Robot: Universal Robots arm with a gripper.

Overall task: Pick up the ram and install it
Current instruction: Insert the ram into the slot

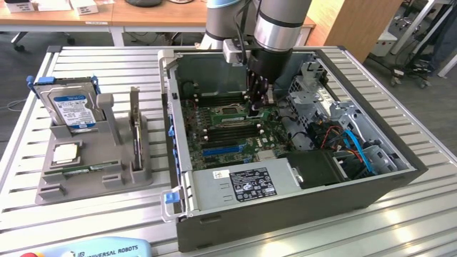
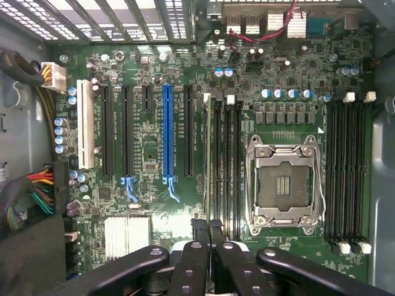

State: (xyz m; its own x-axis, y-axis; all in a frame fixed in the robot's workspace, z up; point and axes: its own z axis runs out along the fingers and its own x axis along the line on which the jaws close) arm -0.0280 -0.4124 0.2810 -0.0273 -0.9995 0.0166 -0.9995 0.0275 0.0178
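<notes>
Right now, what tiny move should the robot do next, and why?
Probably push straight down a little. The jaws look shut on the ram, which lines up with a memory slot near the empty processor socket, and may not be seated yet.

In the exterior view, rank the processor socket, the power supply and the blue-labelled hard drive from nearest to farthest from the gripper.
From the gripper:
1. Processor socket, on the motherboard, just to the exterior view's left.
2. Power supply, inside the case, toward the camera.
3. Hard drive, outside the case, standing in the grey holder, far left.
</notes>
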